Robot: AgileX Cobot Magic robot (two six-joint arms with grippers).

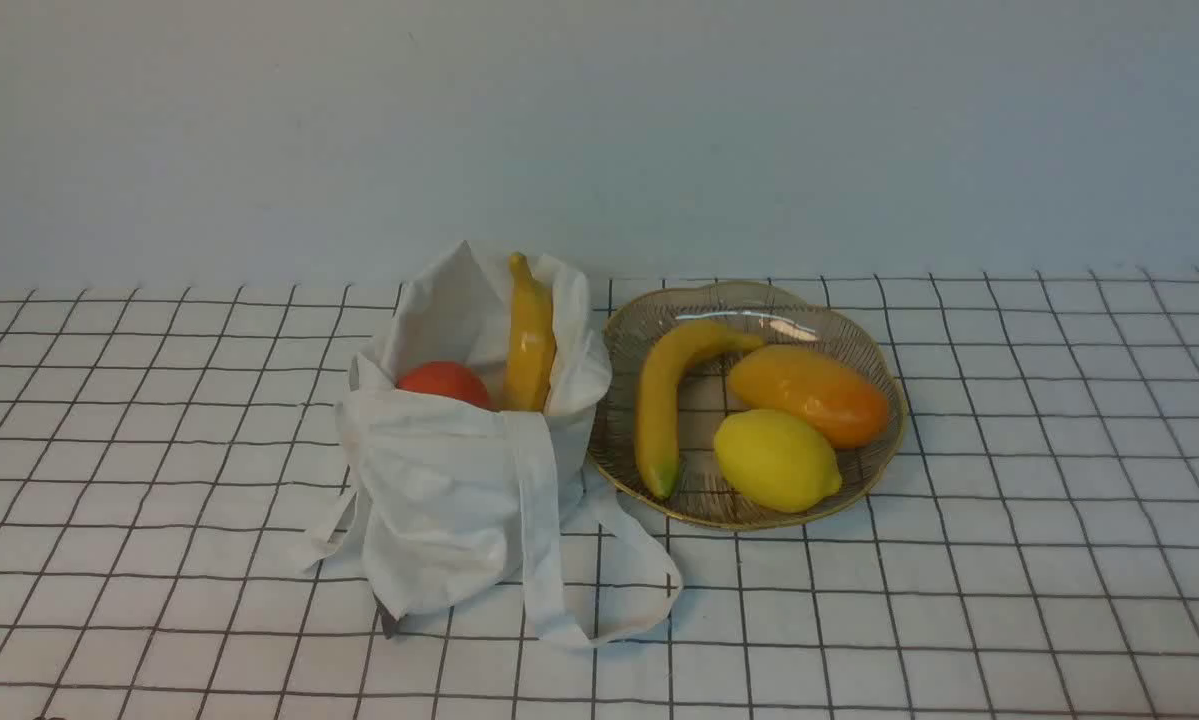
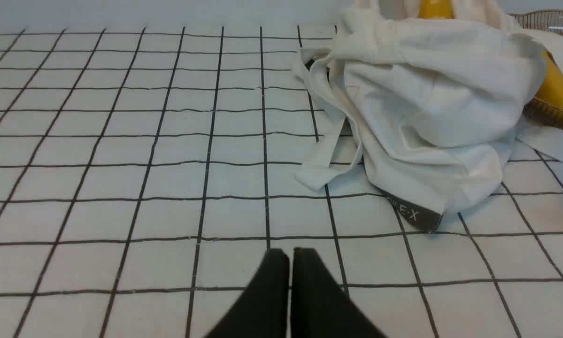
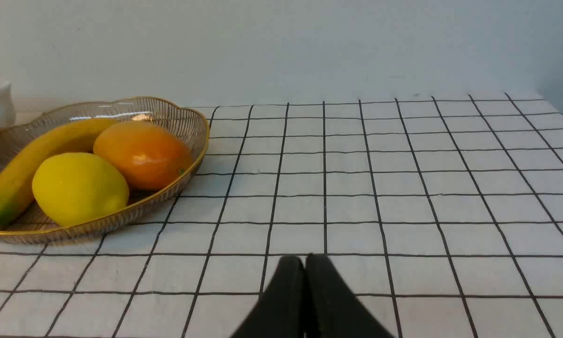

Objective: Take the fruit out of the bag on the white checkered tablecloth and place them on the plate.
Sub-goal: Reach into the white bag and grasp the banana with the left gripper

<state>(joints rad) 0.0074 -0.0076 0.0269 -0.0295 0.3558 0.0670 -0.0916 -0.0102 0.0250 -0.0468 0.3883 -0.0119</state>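
Here, in the open mouth of the bag [image 1: 439, 490], see a red-orange fruit [image 1: 446, 382] and, to its right, an upright banana [image 1: 530, 345]. Just right of the bag, toward the surface's far edge, find the plate [image 1: 699, 508], holding another banana [image 1: 662, 400], a lemon [image 1: 774, 460] and an orange-yellow fruit [image 1: 809, 390]. Beneath everything, see the checkered tablecloth [image 1: 1059, 480]. Closed jaws on both left gripper [image 2: 290, 256] and right gripper [image 3: 304, 263].

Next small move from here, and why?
I'd open the left gripper and ease it toward the curved yellow banana in the off-white cloth bag. Its jaws look shut and empty, and the banana's stem end pokes above the bag's mouth, probably an easier grasp than the round red fruit, half hidden by cloth.
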